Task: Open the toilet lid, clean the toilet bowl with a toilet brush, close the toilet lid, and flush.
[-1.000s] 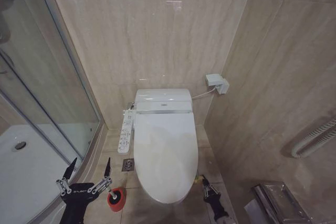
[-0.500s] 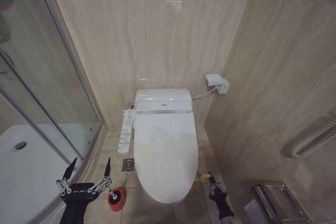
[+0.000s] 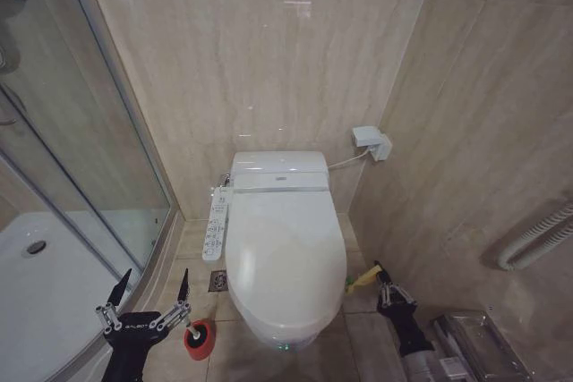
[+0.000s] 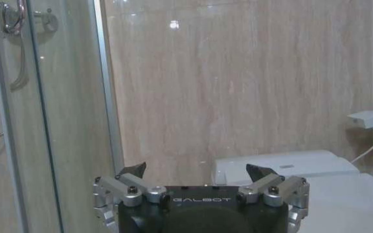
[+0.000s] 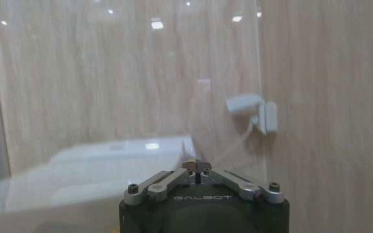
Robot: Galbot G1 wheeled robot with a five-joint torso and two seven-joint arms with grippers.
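Looking down from the head camera, you've got the toilet lid (image 3: 285, 261) lifted a little at its front edge, hovering just above the toilet bowl (image 3: 288, 340), whose rim peeks out underneath with a small green light on it. Your right hand (image 3: 382, 276) sits just beside the lid's right edge, and its fingers are pinched together on the yellow-green loop tag (image 3: 361, 282) hanging off that edge; the right wrist camera shows the same fingertips (image 5: 197, 166) closed tight against each other. The white button panel (image 3: 216, 223) runs along the toilet's left side.

Your left hand (image 3: 150, 288) hangs low on the left, near the glass shower door (image 3: 89, 158), with its two fingers spread wide apart and nothing between them. Same story in the left wrist camera: left hand (image 4: 199, 171) wide open, toilet tank off behind it.

The toilet brush (image 3: 192, 335) stands in its red cup holder (image 3: 200, 341) on the floor, just beside the left hand and near the bowl's front left.
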